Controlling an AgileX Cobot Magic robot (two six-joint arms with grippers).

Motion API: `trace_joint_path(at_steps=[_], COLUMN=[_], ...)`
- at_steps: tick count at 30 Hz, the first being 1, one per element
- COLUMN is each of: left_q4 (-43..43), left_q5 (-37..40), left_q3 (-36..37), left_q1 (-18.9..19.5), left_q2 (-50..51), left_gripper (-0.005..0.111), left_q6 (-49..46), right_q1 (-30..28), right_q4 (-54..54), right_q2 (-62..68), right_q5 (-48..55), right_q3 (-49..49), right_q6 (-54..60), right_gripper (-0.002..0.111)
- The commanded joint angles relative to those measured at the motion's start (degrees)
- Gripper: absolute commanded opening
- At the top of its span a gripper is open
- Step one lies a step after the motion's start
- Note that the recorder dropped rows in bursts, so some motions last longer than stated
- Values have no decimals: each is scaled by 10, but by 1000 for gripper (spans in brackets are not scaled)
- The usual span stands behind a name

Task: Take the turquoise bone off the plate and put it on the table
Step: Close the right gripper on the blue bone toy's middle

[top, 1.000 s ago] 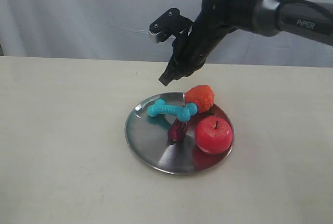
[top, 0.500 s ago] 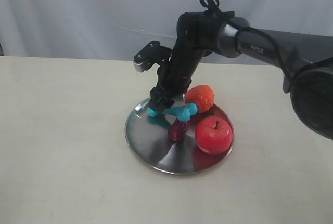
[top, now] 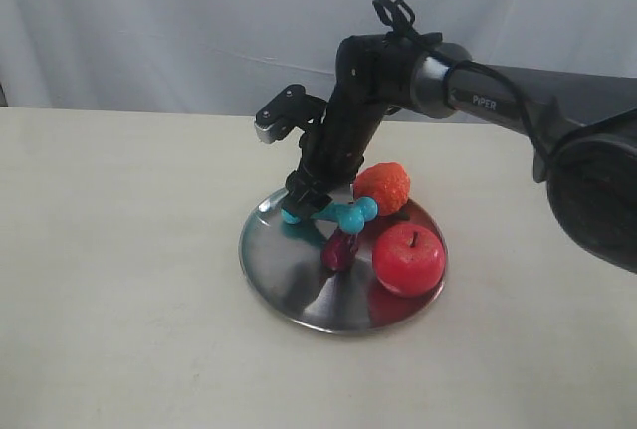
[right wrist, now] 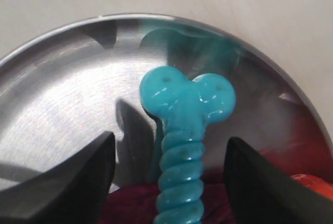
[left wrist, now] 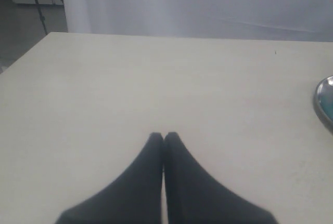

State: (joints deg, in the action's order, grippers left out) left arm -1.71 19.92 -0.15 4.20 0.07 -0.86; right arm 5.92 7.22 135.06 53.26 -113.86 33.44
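Note:
The turquoise bone (top: pixel 347 216) (right wrist: pixel 183 130) lies on the steel plate (top: pixel 281 268) (right wrist: pixel 57 83), its shaft resting over a dark purple fruit (top: pixel 340 248). My right gripper (top: pixel 307 193) (right wrist: pixel 169 154) is down over the bone's left half, open, with a finger on either side of the ribbed shaft and gaps on both sides. My left gripper (left wrist: pixel 164 136) hovers over bare table (left wrist: pixel 156 78), shut and holding nothing; it is out of the exterior view.
On the plate also sit a red apple (top: pixel 408 258) and an orange-red strawberry-like fruit (top: pixel 383 186). The plate rim (left wrist: pixel 322 99) shows at the edge of the left wrist view. White curtain hangs behind the table (top: pixel 119 250).
The right arm came down and to the left from above the plate to the bone; in the last half second it barely shifted. The bone has stayed in place.

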Motion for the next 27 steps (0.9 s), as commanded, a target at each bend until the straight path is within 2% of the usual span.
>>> trace_joint_path(at_steps=[1, 13, 15, 23, 26, 27], left_q4=[-1, -1, -1, -1, -1, -1], left_q5=[-3, -3, -3, -3, -3, -3], left_q3=[1, 1, 1, 1, 1, 1], left_q1=[3, 3, 3, 3, 3, 3], left_q2=[-1, -1, -1, -1, -1, -1], left_gripper=[0, 0, 0, 0, 0, 0], left_q6=[2, 2, 2, 2, 2, 2], right_q1=[-1, -2, -2, -3, -3, -3], right_q4=[2, -1, -1, -27, -27, -27], right_q2=[-1, 30, 29, 27, 21, 18], right_q5=[-5, -7, -7, -7, -9, -9], right_q3=[-1, -1, -1, -1, -1, -1], right_q6=[6, 6, 6, 5, 5, 5], right_gripper=[58, 58, 55, 15, 1, 0])
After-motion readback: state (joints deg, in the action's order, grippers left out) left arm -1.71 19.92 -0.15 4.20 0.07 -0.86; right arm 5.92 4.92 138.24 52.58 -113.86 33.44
